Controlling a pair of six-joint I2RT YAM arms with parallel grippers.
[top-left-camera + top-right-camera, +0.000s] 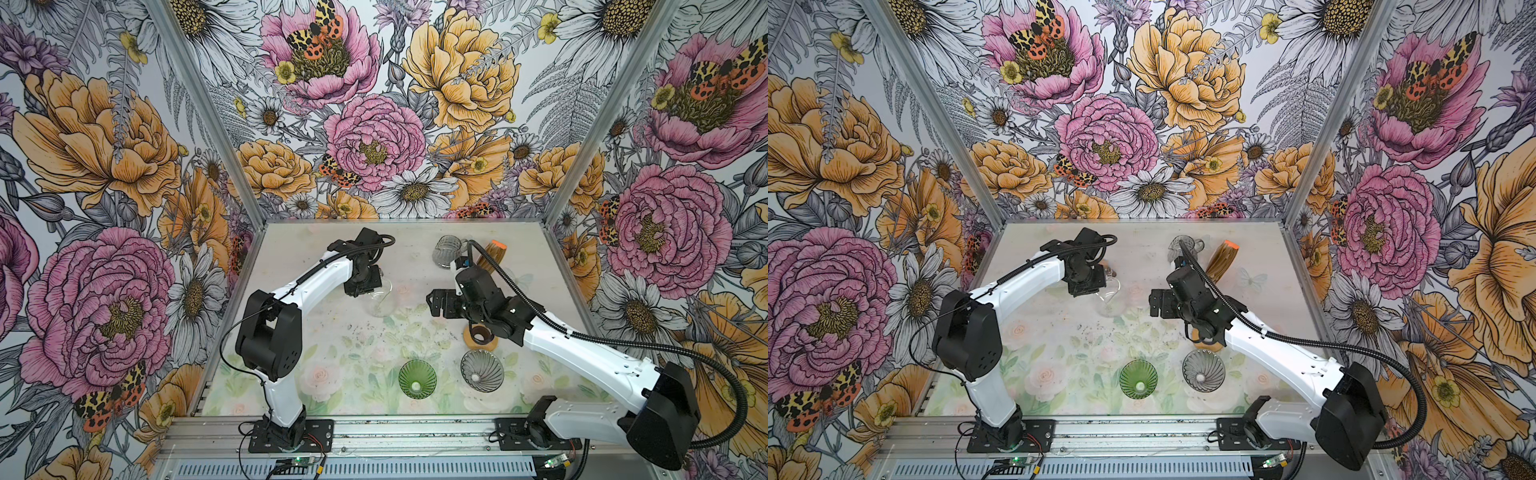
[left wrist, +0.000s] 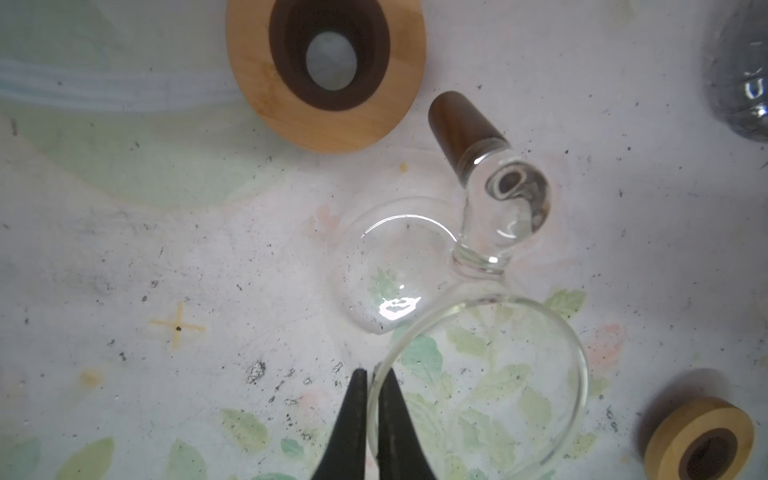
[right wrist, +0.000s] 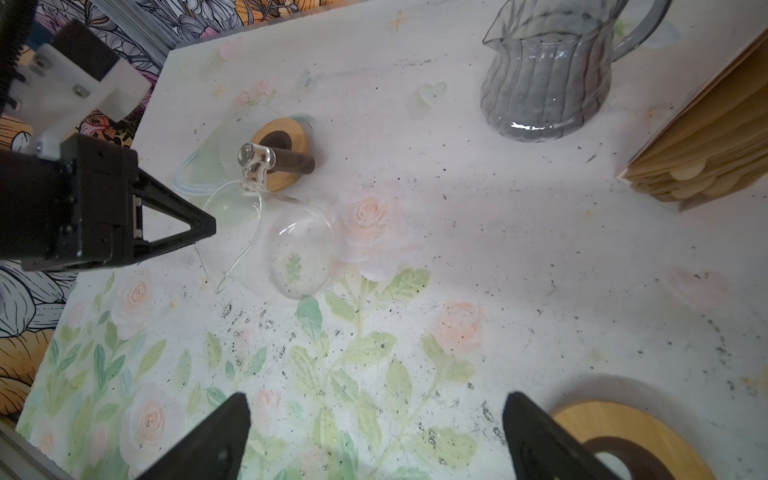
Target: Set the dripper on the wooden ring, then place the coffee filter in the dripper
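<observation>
Pinching the thin rim of the clear glass dripper with the left gripper, jaws clenched on the glass; upright, wooden handle pointing toward a wooden ring; hovering over bare tabletop with the right gripper, spread wide, grasping nothing; stacked at the back right, near the far edge: coffee filters, just beside a grey pitcher, well apart from the clear glass dripper; near the front edge, side by side: green dripper and grey dripper.

Filter stack cut off — wood ring half-hidden, R arm.
</observation>
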